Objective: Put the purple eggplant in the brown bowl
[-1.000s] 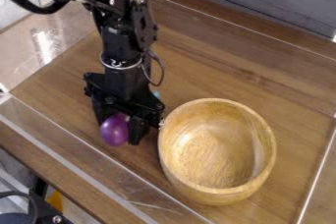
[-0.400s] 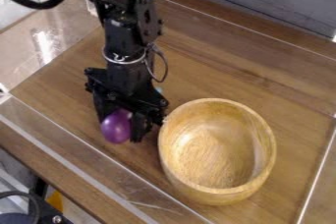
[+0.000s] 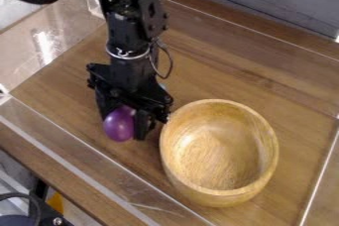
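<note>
The purple eggplant [image 3: 119,125] sits between the black fingers of my gripper [image 3: 127,121], which points straight down and is shut on it. The eggplant's lower end shows below the fingers, just above the wooden tabletop; I cannot tell whether it touches the wood. The brown bowl [image 3: 220,104] stands to the right of the gripper, wide, round and empty. Its near rim is a small gap away from the right finger [image 3: 157,117].
The wooden tabletop [image 3: 252,61] is fenced by clear plastic walls, with one low wall [image 3: 79,166] along the front left edge. The black arm [image 3: 130,22] rises up and left from the gripper.
</note>
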